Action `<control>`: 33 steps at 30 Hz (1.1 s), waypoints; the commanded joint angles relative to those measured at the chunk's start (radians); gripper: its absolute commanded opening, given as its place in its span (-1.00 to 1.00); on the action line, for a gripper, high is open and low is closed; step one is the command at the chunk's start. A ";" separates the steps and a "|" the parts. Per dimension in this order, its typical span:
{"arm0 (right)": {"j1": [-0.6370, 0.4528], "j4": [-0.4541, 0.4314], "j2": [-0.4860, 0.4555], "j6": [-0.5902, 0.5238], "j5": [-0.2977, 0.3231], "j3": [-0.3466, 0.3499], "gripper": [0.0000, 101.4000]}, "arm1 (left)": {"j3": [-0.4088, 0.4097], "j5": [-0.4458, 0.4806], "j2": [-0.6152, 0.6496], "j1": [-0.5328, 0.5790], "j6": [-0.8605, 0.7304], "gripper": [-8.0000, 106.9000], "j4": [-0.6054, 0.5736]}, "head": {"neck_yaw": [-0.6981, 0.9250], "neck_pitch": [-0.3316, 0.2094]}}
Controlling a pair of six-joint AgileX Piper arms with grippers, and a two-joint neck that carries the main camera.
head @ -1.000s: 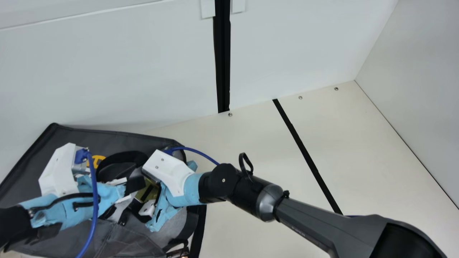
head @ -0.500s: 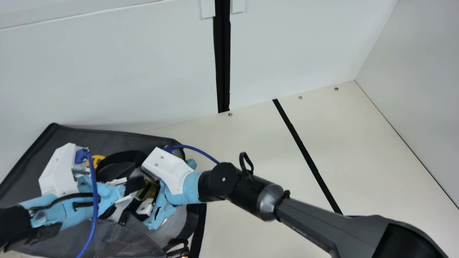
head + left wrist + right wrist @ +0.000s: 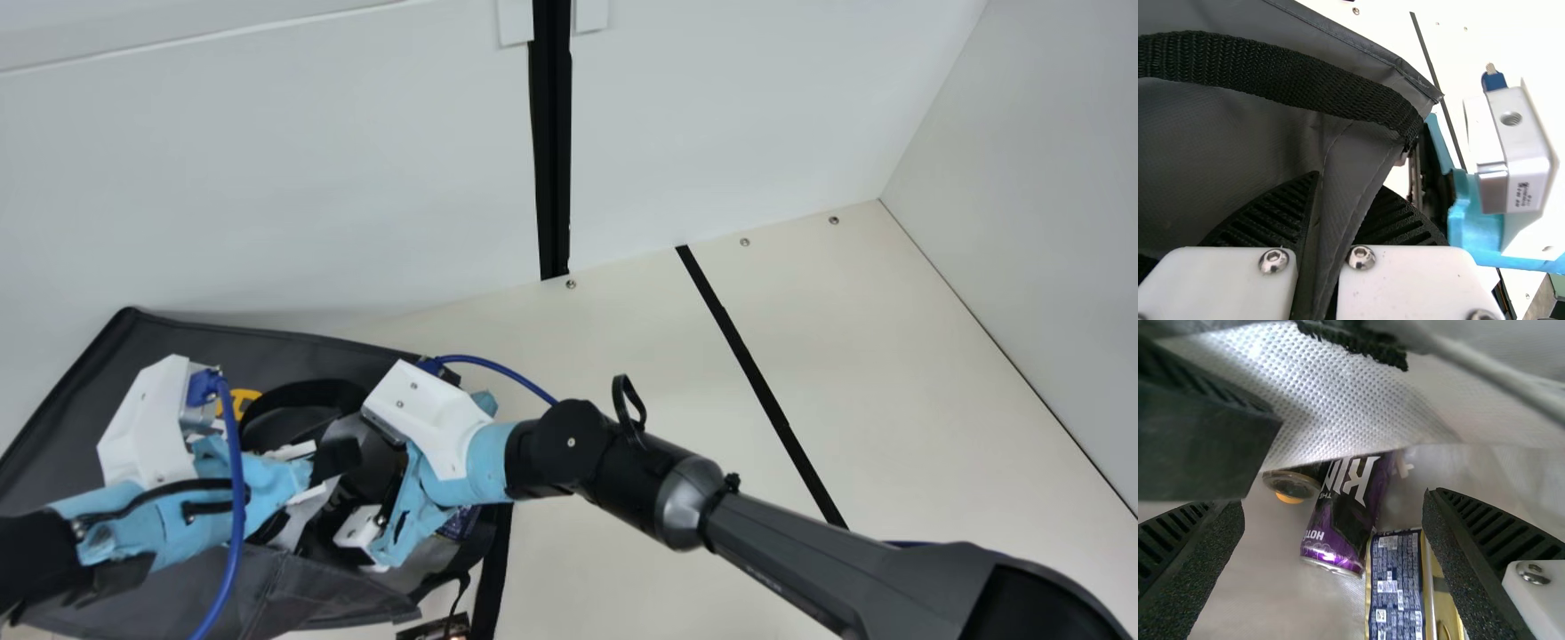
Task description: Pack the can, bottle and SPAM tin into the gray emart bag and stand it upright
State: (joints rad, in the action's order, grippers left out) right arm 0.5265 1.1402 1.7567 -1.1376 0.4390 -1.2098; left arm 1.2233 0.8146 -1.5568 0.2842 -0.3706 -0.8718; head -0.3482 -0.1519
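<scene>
The gray bag [image 3: 222,342] lies at the left of the main view. My left gripper [image 3: 333,460] is at its mouth; in the left wrist view that gripper [image 3: 1350,187] is shut on the bag's edge [image 3: 1351,153], below a black strap. My right gripper [image 3: 373,489] is close beside it, reaching into the bag. In the right wrist view, the right gripper [image 3: 1335,503] stands open inside the bag. Beyond its fingers lie the purple can [image 3: 1345,513], the SPAM tin [image 3: 1395,587] touching or nearly touching it, and the dark bottle's end [image 3: 1295,483], partly hidden by pale lining.
A black strap loop [image 3: 307,391] lies on the bag. White walls stand behind and at the right. A black stripe [image 3: 756,378] crosses the cream table [image 3: 933,373] right of the bag, under my right arm. A small dark object [image 3: 436,628] is at the bottom edge.
The gold-coloured tin seen by the right gripper earlier has left its fingers, which have opened. That gripper has shifted slightly right. The bag's near edge has moved a little; the left arm has kept still.
</scene>
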 commanded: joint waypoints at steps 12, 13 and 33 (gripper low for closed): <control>-0.043 0.026 -0.099 -0.044 0.043 0.102 0.87 | 0.000 0.000 0.000 0.000 0.000 -1.00 0.000 | -0.001 -0.023; -0.047 0.027 -0.106 -0.046 0.046 0.108 0.87 | 0.000 0.000 0.000 0.000 0.000 -1.00 0.000 | -0.001 -0.023; -0.148 -0.014 -0.285 -0.035 0.137 0.222 0.87 | 0.000 0.000 0.000 0.000 0.000 -1.00 0.000 | -0.001 -0.023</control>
State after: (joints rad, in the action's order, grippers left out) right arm 0.3830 1.1288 1.4798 -1.1742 0.5742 -0.9916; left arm 1.2233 0.8146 -1.5568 0.2842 -0.3706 -0.8718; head -0.3467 -0.1519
